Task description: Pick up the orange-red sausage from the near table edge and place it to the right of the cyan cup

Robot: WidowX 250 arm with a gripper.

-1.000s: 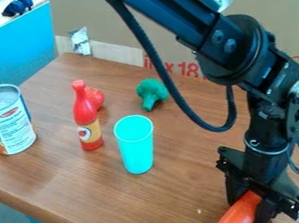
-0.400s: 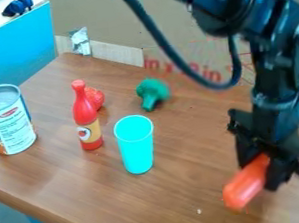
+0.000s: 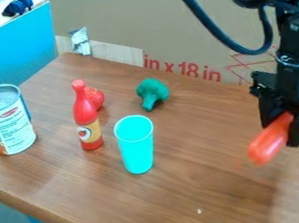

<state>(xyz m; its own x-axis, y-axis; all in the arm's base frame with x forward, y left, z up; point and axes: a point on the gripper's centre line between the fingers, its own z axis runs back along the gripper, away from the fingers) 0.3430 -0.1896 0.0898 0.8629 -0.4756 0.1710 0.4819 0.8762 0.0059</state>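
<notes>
gripper (image 3: 286,129) pinches an orange-red sausage-shaped toy (image 3: 270,141) by its right end, at the right side of the scene, seemingly off the wooden table (image 3: 187,192). free end hangs out left and near, tilted down. probably light, hollow plastic: fairly stiff, not fragile. smooth rounded skin could slip or roll in the pinch. best hold is across the narrow width at mid-length; the end hold likely lets it pivot. moderate squeeze should do.

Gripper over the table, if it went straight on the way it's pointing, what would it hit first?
Likely the wooden tabletop below it, with the orange-red oblong toy in the gripper touching first; its height above the wood is unclear.
</notes>
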